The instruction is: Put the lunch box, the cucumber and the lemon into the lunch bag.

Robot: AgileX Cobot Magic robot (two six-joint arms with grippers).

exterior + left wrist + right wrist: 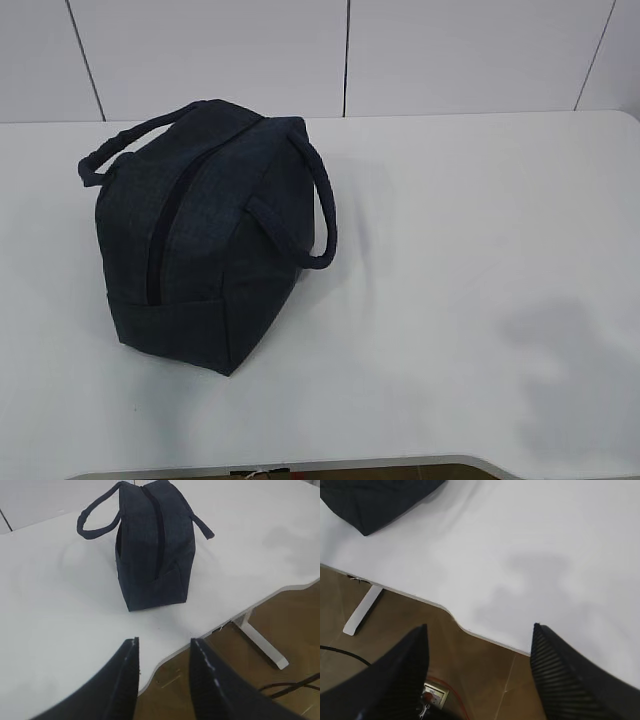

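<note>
In the exterior view the lunch bag [205, 235] stands on the left half of the white table [470, 260], nearer the far edge than the near one, with one narrow end turned toward the camera. It is dark navy fabric, its top zipper [165, 235] runs as a black line along the ridge and looks closed, and two padded loop handles arch out, one toward the far left corner and one to the right. The right half of the tabletop carries only a soft grey shadow, pale wall panels rise behind the far edge, and neither arm shows here. In the left wrist view the bag [152, 550] sits upright toward the far edge, end-on, with the zipper line climbing its ridge and a handle looping to each side; the table's near edge curves past a white table leg [260, 642] and a brown floor [280, 620]. The left gripper [164, 656] hangs over that near edge, well apart from the bag, its two dark fingers a moderate gap apart with nothing between them. In the right wrist view only a dark corner of the bag [375, 500] shows at the top left, the rest cut off. The right gripper [479, 642] hovers past the table's near edge with fingers spread wide and empty, above the floor, where a power strip [434, 695] lies partly hidden and blurred. What the bag contains cannot be seen in any view.
</note>
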